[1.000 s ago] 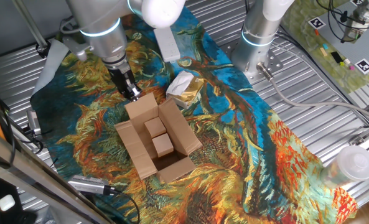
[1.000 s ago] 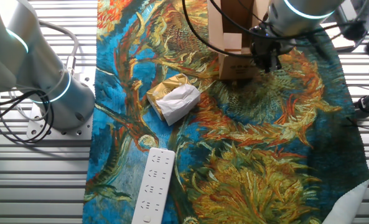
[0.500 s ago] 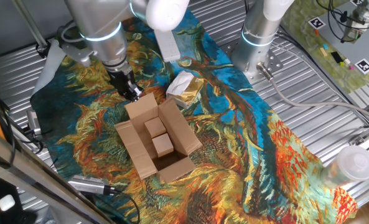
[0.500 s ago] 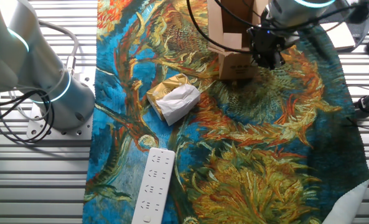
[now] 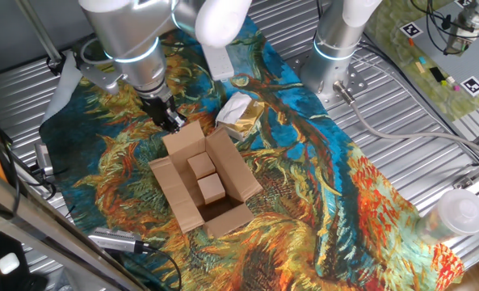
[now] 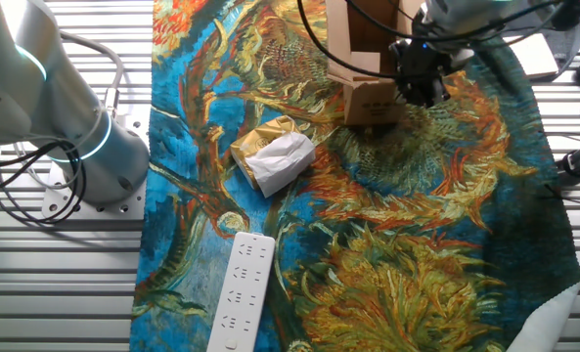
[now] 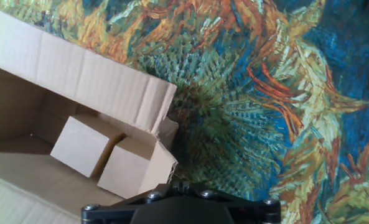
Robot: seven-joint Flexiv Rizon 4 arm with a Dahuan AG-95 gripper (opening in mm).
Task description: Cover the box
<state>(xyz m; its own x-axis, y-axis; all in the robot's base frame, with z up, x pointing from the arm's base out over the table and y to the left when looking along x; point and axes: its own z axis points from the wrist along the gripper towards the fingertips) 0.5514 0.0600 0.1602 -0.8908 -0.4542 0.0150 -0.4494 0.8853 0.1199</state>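
Gripper [image 5: 173,121] still at box [image 5: 203,182] flap; hand view and one fixed view show blocks [image 7: 112,155] inside; jaw state perhaps closed, unclear.

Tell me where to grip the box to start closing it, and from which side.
Grip a flap, not the body. The box sits open with its flaps splayed outward. The flap nearest the gripper has a thin free edge, probably best pinched from outside, then folded in over the two blocks.

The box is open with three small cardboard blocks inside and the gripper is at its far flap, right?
Not quite: the box holds two small cardboard blocks, not three, as one fixed view shows. It is open, and the gripper is at its far flap.
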